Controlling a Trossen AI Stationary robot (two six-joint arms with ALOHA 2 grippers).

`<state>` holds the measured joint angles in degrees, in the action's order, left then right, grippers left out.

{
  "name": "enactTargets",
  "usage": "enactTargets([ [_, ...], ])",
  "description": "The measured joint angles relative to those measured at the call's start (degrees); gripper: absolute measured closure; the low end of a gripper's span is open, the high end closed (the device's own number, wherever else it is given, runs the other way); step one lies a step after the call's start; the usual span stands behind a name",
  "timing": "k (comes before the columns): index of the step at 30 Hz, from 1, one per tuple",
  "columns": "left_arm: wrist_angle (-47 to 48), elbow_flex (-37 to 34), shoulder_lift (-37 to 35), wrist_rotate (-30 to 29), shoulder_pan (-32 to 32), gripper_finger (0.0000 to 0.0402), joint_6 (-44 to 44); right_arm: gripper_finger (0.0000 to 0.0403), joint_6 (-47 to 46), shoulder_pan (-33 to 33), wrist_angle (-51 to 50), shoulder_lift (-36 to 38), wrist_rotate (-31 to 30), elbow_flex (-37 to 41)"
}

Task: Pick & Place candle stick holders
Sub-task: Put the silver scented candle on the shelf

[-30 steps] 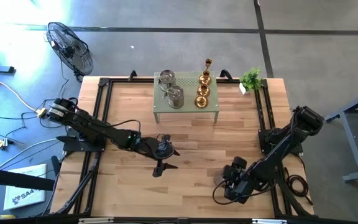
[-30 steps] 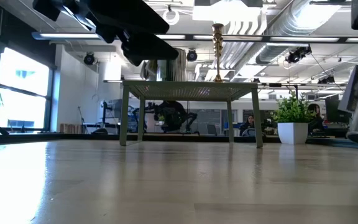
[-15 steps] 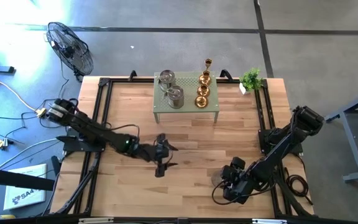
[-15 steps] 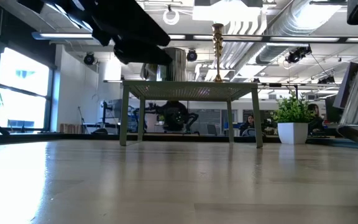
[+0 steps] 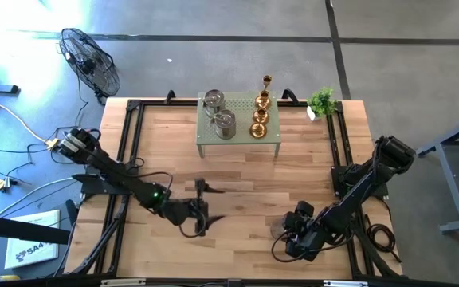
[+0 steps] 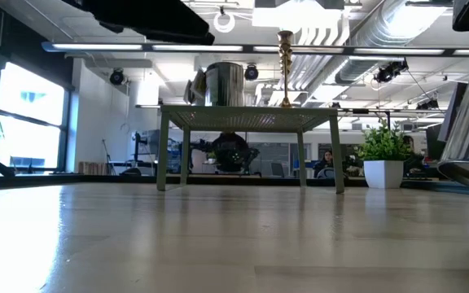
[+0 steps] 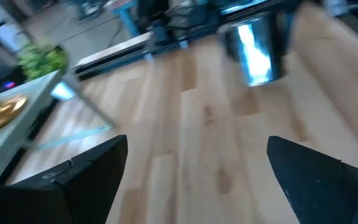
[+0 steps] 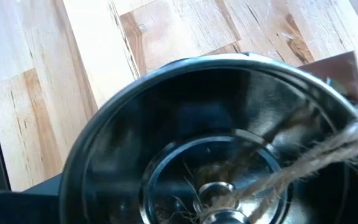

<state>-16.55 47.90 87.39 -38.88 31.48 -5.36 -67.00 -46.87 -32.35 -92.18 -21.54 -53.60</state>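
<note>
High view: left hand (image 5: 202,209) is about where it was.

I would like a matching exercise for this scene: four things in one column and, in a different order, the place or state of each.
Things:
1. gold candle stick holders
2. potted plant
3. left gripper
4. fan

Places or states:
a. on the floor, off the table
b. on the green stand
c. at a table corner, beside the stand
d. open, above bare wood

Pairs: 1-b, 2-c, 3-d, 4-a
</note>
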Motion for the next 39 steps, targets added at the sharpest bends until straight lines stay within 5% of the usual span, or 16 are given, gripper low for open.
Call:
enactTargets([
  [14,-2.52,0.02,0.0,3.71,0.46,0.0015,-1.15,0.0061,0.92,0.0,0.42,0.0,-0.64,0.0],
  [32,-5.38,0.02,4.25,3.89,-0.39,0.0005,22.13,0.0061,17.6,5.91,8.86,0.02,-4.93,-3.49],
  [39,-7.56,0.04,4.87,3.81,-0.36,0.0005,24.11,0.0061,20.69,7.6,-1.81,0.0,-4.64,-12.67],
])
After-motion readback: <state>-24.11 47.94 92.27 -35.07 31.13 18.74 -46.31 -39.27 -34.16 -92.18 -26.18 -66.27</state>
